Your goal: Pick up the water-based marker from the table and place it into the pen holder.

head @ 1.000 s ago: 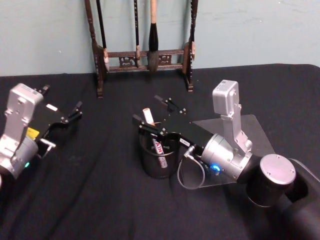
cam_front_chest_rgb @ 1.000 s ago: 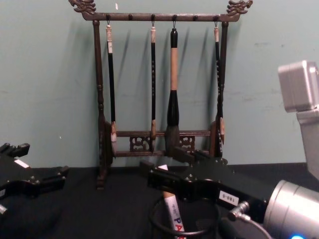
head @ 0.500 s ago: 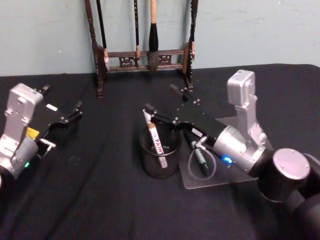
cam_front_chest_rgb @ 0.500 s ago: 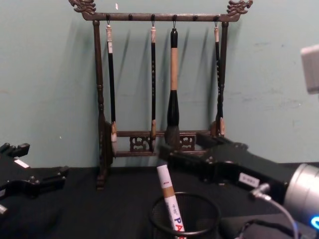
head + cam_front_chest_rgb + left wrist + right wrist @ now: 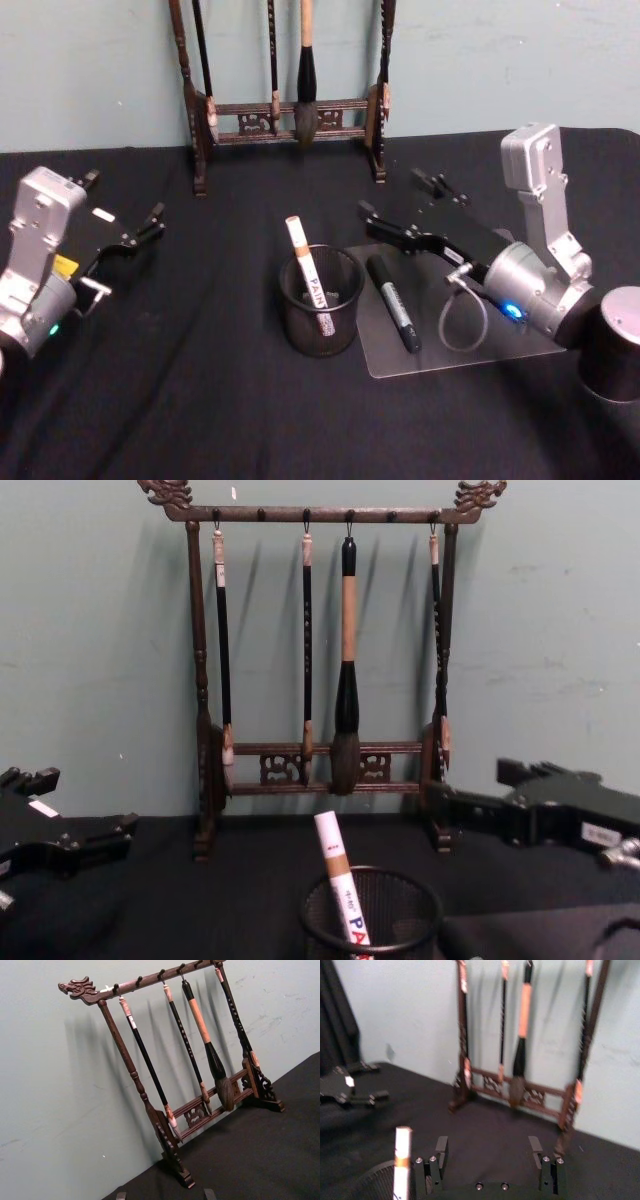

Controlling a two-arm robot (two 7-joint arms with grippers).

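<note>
You had the table (image 5: 180, 400) draped in matte black cloth. Directly on it stood the pen holder (image 5: 305, 335) near the middle, a clear flat sheet (image 5: 385, 350) just beside it on the right, and a wooden brush rack (image 5: 290, 108) at the far edge.

Head view: high, angled down across tabletop (image 5: 200, 400). Chest view: low, level, facing brush rack (image 5: 310, 513) against wall (image 5: 100, 630). Both wrist views face that rack too, left one tilted. Head, chest share pen holder (image 5: 345, 315).

Lab bench: black-clothed table (image 5: 200, 400), brush rack (image 5: 270, 513)
</note>
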